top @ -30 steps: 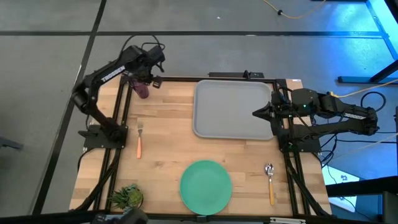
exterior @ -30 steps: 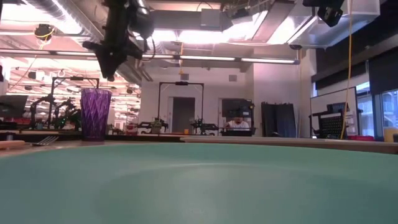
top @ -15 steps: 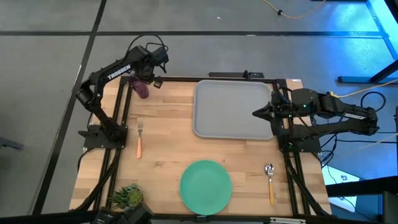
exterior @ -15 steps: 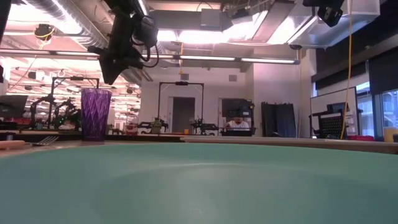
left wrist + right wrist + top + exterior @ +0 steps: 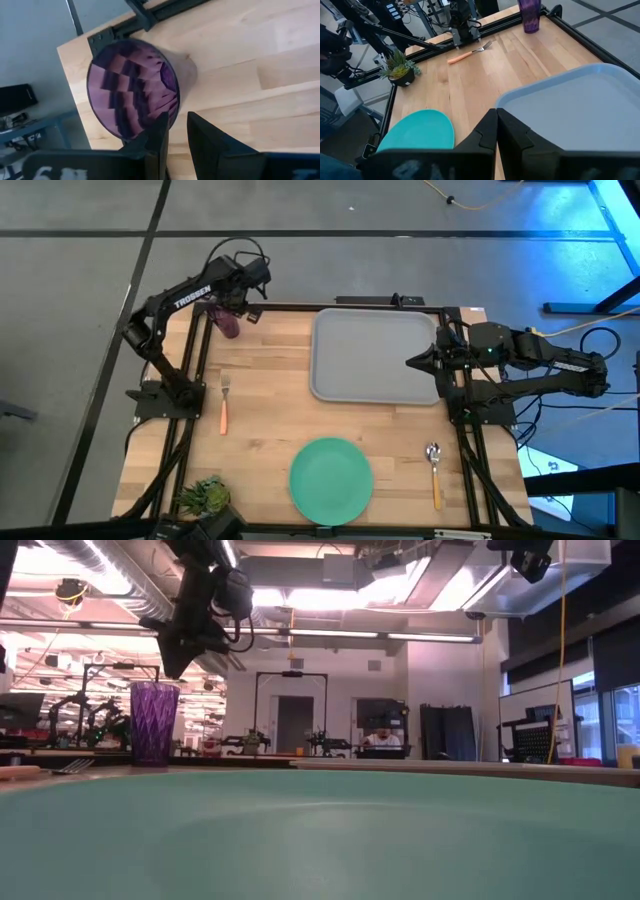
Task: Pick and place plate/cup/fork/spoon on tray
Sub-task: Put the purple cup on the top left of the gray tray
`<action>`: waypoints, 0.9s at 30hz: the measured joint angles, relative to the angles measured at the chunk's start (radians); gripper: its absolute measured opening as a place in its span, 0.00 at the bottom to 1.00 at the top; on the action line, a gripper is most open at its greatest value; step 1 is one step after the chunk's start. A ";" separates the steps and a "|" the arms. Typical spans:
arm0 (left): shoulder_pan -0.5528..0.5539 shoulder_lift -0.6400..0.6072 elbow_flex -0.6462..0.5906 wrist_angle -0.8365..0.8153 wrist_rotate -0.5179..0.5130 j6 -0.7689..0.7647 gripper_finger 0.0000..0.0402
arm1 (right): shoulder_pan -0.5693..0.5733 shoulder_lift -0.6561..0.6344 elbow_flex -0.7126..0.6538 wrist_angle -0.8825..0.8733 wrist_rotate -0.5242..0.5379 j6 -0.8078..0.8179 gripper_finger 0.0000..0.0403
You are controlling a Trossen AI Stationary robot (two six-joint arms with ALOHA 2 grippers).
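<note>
In the high view the plate lies at the lower centre of the bench, nearest the camera edge, with the spoon to its right at lower right and a small potted plant at lower left. Further up, the fork rests at mid-left, tines pointing away. The tray sits empty at upper centre, so no item has been placed yet. The right gripper waits at the tray's right edge, its fingers pressed together and holding nothing. At the upper left corner stands the cup, upright, and the left gripper hangs above its rim with its fingers narrowly apart and clear of the cup, apparently lining up for the first pick.
</note>
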 joint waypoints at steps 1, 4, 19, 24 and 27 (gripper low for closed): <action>0.003 0.000 -0.009 0.003 -0.002 -0.002 0.15 | 0.000 0.000 0.000 0.000 0.000 0.000 0.03; 0.012 0.000 -0.029 0.020 -0.005 -0.008 0.15 | 0.000 0.000 0.000 0.000 0.000 0.000 0.03; 0.020 0.000 -0.104 0.119 -0.006 0.071 0.15 | 0.000 0.000 0.000 0.000 0.000 0.000 0.03; 0.020 0.001 -0.122 0.126 -0.007 0.079 0.12 | 0.000 0.000 0.000 0.000 0.000 0.000 0.03; 0.020 0.001 -0.128 0.124 0.000 0.106 0.05 | 0.000 0.000 0.000 0.000 0.000 0.000 0.03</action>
